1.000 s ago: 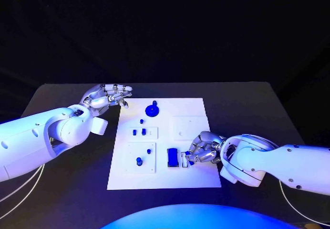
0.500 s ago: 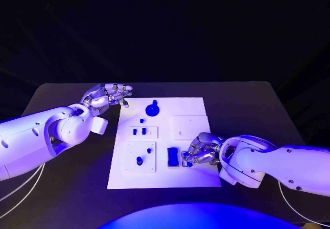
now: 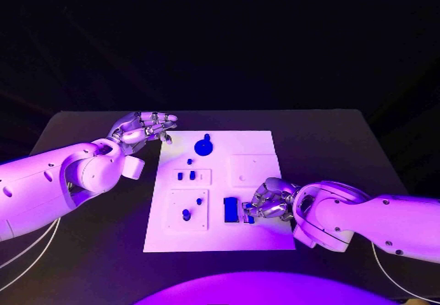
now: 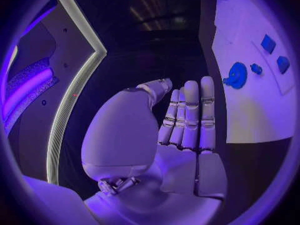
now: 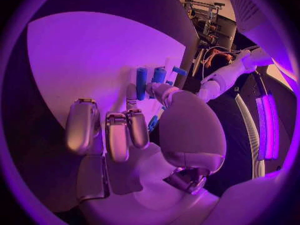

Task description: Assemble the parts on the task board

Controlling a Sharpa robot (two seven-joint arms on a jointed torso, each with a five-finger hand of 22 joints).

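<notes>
The task board (image 3: 261,235) looks like smooth, matt plastic. The parts (image 3: 230,209) have a glossy plastic sheen. The bench (image 3: 91,254) is matt and dark. The right hand's (image 3: 269,202) fingers (image 5: 119,135) look like satin-finished metal.

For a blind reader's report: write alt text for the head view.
The right hand is held above the white board, fingers curled at a small blue part beside a larger blue block. The left hand hovers off the board's far left corner, holding nothing.
</notes>
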